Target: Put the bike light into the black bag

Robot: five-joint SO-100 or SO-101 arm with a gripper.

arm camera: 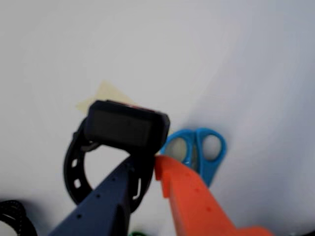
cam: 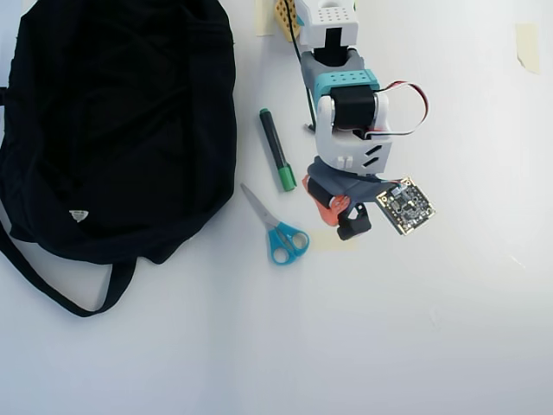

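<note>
The bike light (arm camera: 125,127) is a black blocky body with a holed strap loop hanging to its left in the wrist view. My gripper (arm camera: 146,160) is shut on it, dark blue finger (arm camera: 103,201) on one side and orange finger (arm camera: 192,196) on the other. It seems raised off the white table. In the overhead view the bike light (cam: 355,222) shows as a black lump at the tip of my gripper (cam: 341,216), right of centre. The black bag (cam: 112,121) lies floppy at the far left, with a white triangular label and a long strap.
Blue-handled scissors (cam: 278,232) lie between the bag and the gripper, also below the light as scissors (arm camera: 197,147). A green-capped marker (cam: 277,149) lies near the bag's right edge. Yellow tape (arm camera: 106,93) marks the table. A black cable (arm camera: 12,216) shows at the lower left.
</note>
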